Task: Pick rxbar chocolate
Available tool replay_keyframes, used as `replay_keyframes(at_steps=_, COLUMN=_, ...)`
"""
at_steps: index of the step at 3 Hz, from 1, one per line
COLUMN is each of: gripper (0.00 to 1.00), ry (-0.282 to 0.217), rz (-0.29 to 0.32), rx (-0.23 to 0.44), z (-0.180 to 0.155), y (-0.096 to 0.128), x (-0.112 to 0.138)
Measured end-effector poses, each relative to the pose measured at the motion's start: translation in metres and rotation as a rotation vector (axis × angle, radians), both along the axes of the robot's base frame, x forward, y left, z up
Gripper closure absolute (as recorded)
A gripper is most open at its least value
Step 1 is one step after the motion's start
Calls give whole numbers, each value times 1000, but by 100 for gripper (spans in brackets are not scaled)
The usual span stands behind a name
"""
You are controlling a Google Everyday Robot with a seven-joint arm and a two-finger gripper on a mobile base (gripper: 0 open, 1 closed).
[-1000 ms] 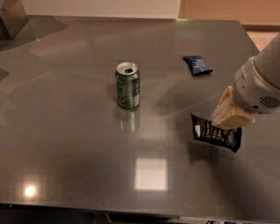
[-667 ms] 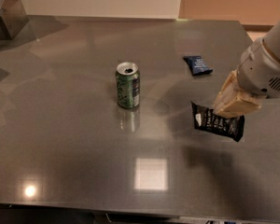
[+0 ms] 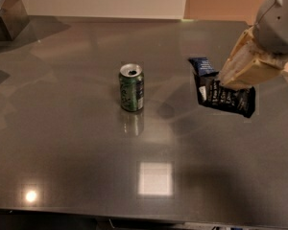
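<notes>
The rxbar chocolate [image 3: 225,97], a flat black wrapper with white lettering, hangs in the air above the right side of the table, held by its upper edge. My gripper [image 3: 234,82] comes in from the upper right, with cream-coloured fingers shut on the bar's top edge. The bar is clear of the table surface and partly hides the dark blue packet behind it.
A green soda can [image 3: 132,87] stands upright near the table's middle. A small dark blue packet [image 3: 202,65] lies flat just behind the lifted bar. The grey table [image 3: 77,152] has a bright light reflection at its front. A dark box [image 3: 7,18] sits at the far left corner.
My gripper has risen with the rxbar chocolate held in it, lifting the bar off the table and up toward the blue packet. The can and packet have not moved.
</notes>
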State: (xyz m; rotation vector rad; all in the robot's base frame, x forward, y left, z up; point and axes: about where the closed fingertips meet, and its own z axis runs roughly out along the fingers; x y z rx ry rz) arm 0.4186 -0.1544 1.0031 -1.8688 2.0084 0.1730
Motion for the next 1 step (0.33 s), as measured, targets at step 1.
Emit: replay_keyframes(at_steps=1, gripper=100, ry=0, rz=0, rx=0, z=0, y=0, x=0)
